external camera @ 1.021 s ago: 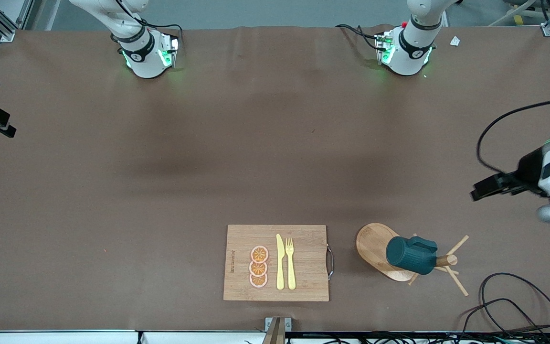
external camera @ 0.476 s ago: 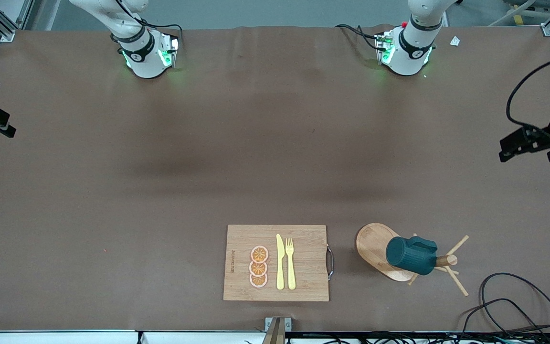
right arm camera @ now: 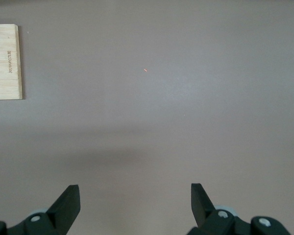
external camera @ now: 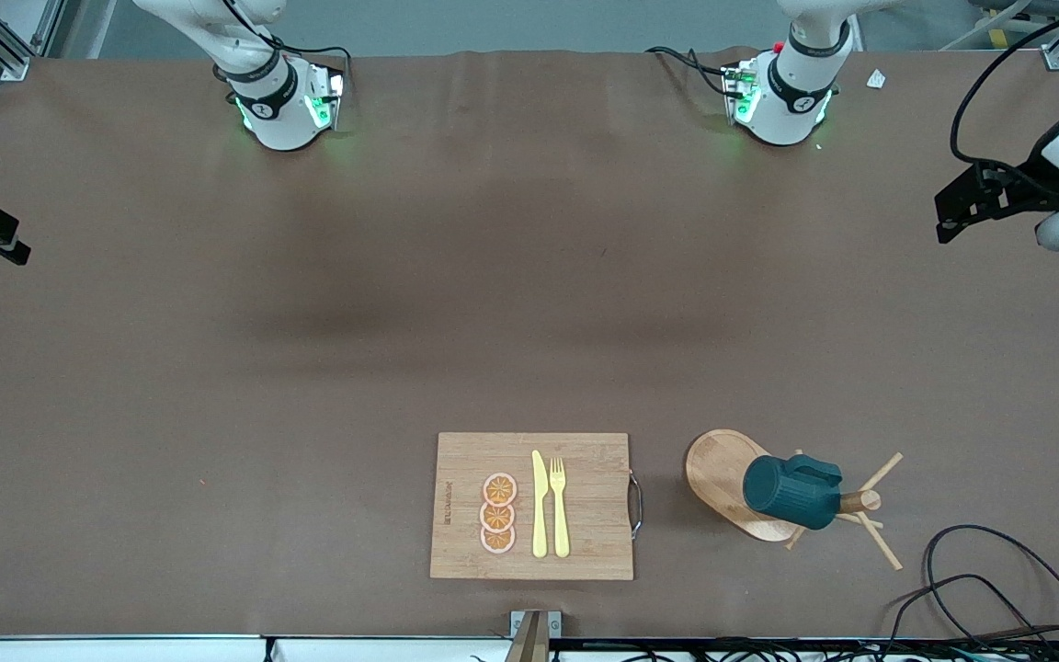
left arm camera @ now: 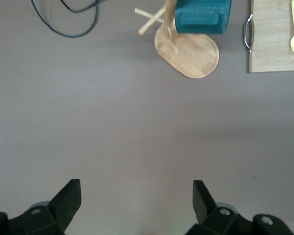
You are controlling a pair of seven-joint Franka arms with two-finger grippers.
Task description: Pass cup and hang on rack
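The dark teal cup (external camera: 791, 492) hangs by its handle on a peg of the rack (external camera: 721, 471), a light wooden mug tree standing near the front camera at the left arm's end of the table. The left wrist view shows the cup (left arm camera: 203, 14) on the rack (left arm camera: 196, 55) from above. My left gripper (external camera: 950, 210) hovers open and empty over the table's edge at the left arm's end, well away from the rack; its jaws (left arm camera: 137, 184) stand wide over bare table. My right gripper (external camera: 15, 246) waits open at the right arm's end, its jaws (right arm camera: 134, 188) empty.
A bamboo cutting board (external camera: 531, 506) with orange slices, a yellow knife and fork lies beside the rack, toward the right arm's end. Its handle end (left arm camera: 277, 36) and its printed end (right arm camera: 5, 61) show in the wrist views. Black cable (external camera: 980, 575) loops near the rack.
My left arm has drawn away from the rack, moving along the table's end toward the robots' bases. The cup, rack and right arm have stayed put.
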